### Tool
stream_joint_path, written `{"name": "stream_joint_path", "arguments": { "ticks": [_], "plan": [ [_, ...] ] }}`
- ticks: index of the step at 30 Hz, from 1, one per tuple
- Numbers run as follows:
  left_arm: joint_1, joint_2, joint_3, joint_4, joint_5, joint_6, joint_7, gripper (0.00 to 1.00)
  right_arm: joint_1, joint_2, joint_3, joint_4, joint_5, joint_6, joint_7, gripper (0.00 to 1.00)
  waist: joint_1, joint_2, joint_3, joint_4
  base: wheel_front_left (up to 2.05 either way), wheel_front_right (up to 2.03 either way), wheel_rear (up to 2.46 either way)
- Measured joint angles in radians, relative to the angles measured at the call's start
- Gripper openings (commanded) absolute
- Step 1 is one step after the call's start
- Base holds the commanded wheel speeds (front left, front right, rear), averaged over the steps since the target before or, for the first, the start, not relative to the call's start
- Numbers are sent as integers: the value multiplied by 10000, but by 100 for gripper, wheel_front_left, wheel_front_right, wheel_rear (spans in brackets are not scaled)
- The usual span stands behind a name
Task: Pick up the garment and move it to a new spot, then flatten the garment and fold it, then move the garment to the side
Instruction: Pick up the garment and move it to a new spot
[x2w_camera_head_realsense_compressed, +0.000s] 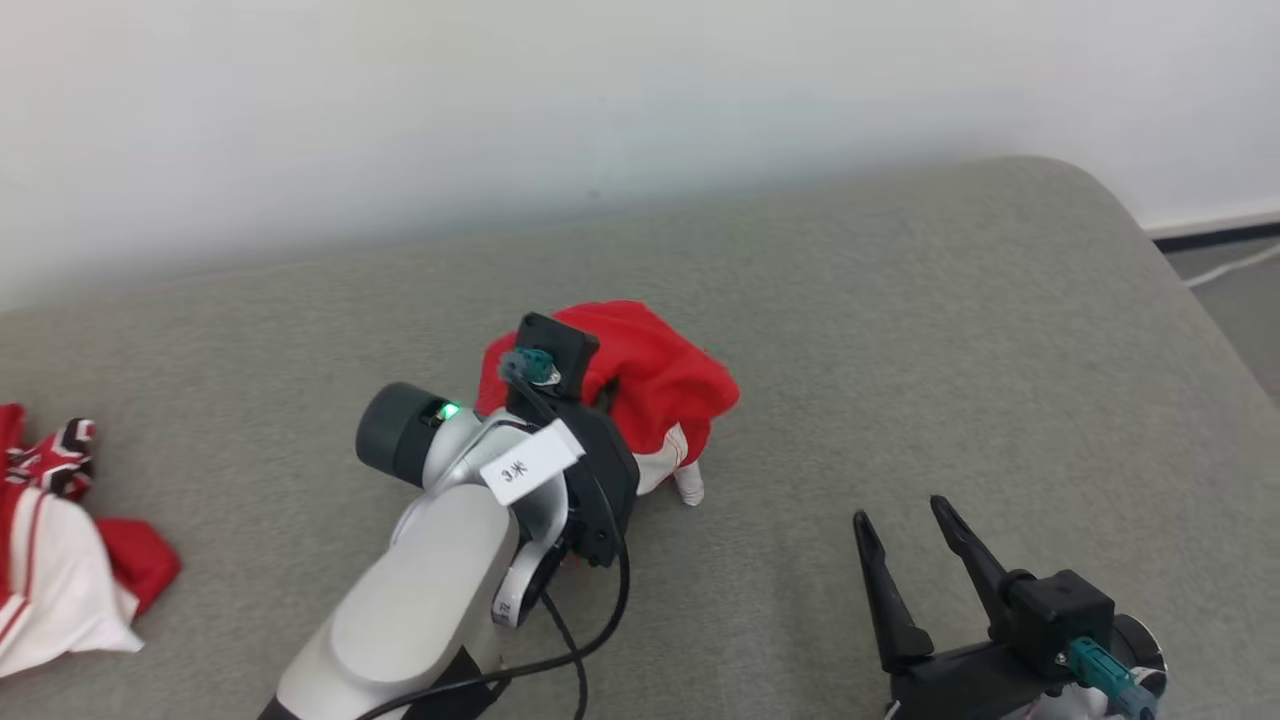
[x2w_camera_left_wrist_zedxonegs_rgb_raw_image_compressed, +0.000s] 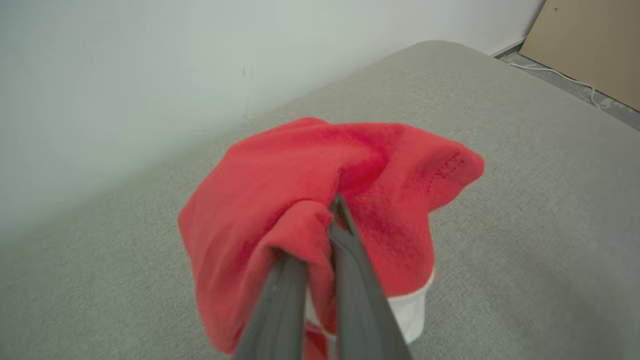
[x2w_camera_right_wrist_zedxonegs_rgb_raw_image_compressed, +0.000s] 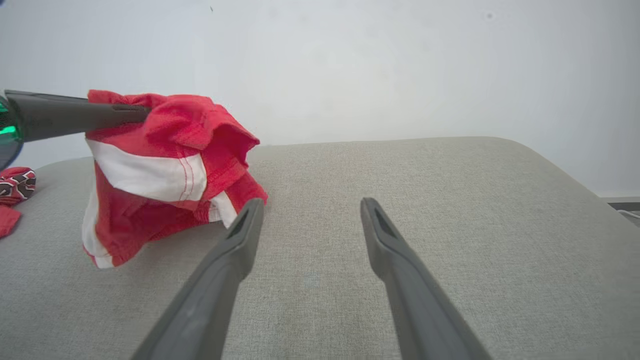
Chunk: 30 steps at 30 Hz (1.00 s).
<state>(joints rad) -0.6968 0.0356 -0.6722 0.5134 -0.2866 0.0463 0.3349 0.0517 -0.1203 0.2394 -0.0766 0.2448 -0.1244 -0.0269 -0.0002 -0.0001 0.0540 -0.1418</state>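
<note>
Grey soft bed (x2w_camera_head_realsense_compressed: 1000, 330) sits by a white wall (x2w_camera_head_realsense_compressed: 640, 100), with more clothes (x2w_camera_head_realsense_compressed: 60, 560) at its left edge and some floor (x2w_camera_head_realsense_compressed: 1240, 310) on the right. The left gripper (x2w_camera_right_wrist_zedxonegs_rgb_raw_image_compressed: 141, 112) is pinched tight on a top fold of the red and white garment (x2w_camera_head_realsense_compressed: 655, 375), which hangs in a lump near the middle of the bed, and the right gripper (x2w_camera_head_realsense_compressed: 900, 512) is close by, fingers wide apart and holding nothing. To do this well, I think the left one should lift higher so nothing drags, go slowly to a bare patch, and let go only when the cloth lies down.
</note>
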Motion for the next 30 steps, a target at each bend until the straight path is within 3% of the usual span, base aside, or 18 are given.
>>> {"name": "stream_joint_path", "arguments": {
  "ticks": [1, 2, 3, 7, 12, 21, 23, 30],
  "plan": [
    [1, 25, -190, 40, -56, 132, -2, 26, -42, 40, 52, 2, 0, 0, 0, 100, 1, 1, 48, -148, 0, 0, 0],
    [-4, 31, -364, 19, -215, 222, -36, 88, -116, 71, 127, 6, 0, 0, 0, 100, 1, 1, 104, -293, 0, 0, 0],
    [-14, 29, -543, 12, -495, 270, -61, 100, -246, 107, 211, 17, 0, 2, 2, 100, 1, 0, 167, -441, 0, 0, 0],
    [-100, 17, -938, -94, -1116, 324, -201, 100, -881, 224, 428, 100, 0, 102, 4, 100, 2, 1, 466, -998, 0, 0, 0],
    [-665, 10, -1237, 82, -1820, 224, -633, 100, -1030, 196, -17, 389, 15, 84, -88, 100, 3, 1, 1032, -1506, 0, 0, 0],
    [-361, 71, -784, 366, -2050, -380, -1342, 100, -1057, 52, -305, 769, 94, 84, -247, 100, 4, 2, 1145, -1127, 0, 0, 0],
    [75, 297, -573, 92, -2222, -366, -1766, 100, -1054, 44, -313, 815, 96, 84, -276, 100, 3, 1, 1044, -947, 0, 0, 0],
    [1941, 1848, 721, -1662, -2305, 297, -3726, 100, -901, 13, -704, 888, 351, 82, -736, 100, 2, 1, 415, -250, 0, 0, 0]
  ]
}}
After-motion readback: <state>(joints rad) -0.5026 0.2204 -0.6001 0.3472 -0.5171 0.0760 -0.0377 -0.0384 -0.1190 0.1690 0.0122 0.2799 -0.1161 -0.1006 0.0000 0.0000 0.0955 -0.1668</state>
